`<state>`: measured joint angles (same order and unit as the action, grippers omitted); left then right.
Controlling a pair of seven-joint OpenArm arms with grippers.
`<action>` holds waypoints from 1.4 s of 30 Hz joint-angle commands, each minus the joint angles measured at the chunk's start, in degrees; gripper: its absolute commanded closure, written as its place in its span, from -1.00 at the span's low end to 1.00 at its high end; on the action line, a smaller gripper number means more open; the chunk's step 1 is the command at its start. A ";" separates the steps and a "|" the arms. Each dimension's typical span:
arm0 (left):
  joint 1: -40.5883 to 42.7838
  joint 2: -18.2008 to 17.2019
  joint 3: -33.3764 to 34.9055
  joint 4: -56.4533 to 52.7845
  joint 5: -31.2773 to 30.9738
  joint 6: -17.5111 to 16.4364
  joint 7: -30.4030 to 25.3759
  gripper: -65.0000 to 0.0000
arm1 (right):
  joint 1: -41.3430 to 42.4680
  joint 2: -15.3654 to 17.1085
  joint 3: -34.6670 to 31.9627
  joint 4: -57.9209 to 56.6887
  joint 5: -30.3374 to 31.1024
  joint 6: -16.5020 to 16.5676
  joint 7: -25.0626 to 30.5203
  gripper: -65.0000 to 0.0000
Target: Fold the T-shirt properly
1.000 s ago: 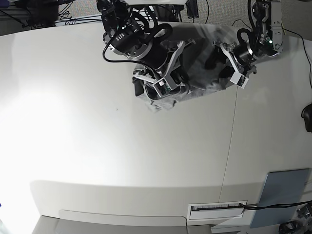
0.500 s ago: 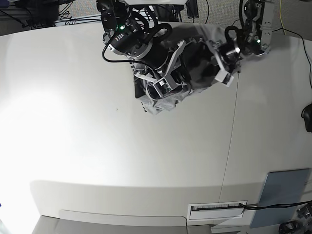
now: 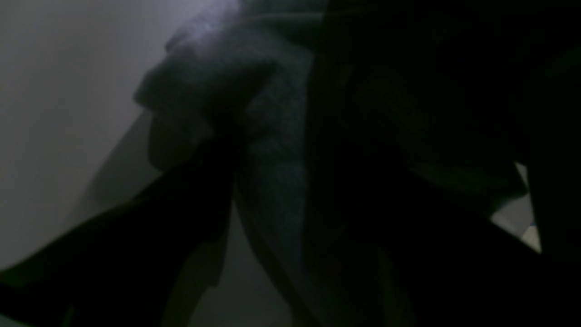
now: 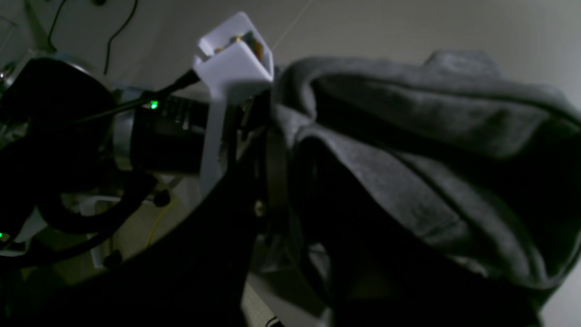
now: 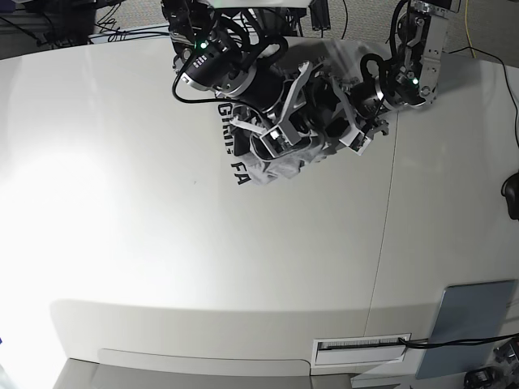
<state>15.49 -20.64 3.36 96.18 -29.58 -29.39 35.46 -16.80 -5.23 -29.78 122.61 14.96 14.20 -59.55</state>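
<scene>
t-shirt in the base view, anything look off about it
Yes. The T-shirt is bunched in a crumpled heap between the two arms at the far side of the table, not spread flat. Black lettering shows on a drooping edge at its left, and folds overlap unevenly.

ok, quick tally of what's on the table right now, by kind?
Grey T-shirt: 1, bunched, black lettering showing
Arm tools at the shirt: 2, left tool, right tool
Blue-grey flat pad: 1
White labelled strip: 1
Total: 5

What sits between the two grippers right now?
In the base view, only bunched T-shirt fabric fills the stretch between the right gripper and the left gripper.
</scene>
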 commanded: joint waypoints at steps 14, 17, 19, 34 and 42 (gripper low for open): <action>-0.39 -0.31 -0.15 0.68 -0.85 -0.42 -0.85 -0.15 | 0.48 -0.48 -0.35 -2.69 8.87 5.22 3.04 0.09; -0.39 -0.31 -0.15 0.68 -0.85 -0.42 -0.85 -0.15 | 0.66 -0.48 -0.35 -2.69 13.86 9.46 2.29 0.09; -0.39 -0.33 -0.15 0.68 -0.83 -0.42 -0.87 -0.15 | 0.66 -0.48 -0.33 -2.67 16.24 12.44 2.14 0.09; -0.39 -0.98 -8.81 3.61 -4.02 -0.92 -2.97 -0.15 | 0.61 -0.48 11.45 3.48 13.27 14.23 -0.20 0.09; -0.22 -0.96 -17.49 3.61 -5.16 -4.35 -2.93 -0.15 | 0.61 1.09 24.63 3.48 13.22 14.23 -1.55 0.09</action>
<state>15.57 -20.95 -13.76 98.70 -33.69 -33.32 33.93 -16.53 -4.23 -5.02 124.95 27.18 28.34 -62.35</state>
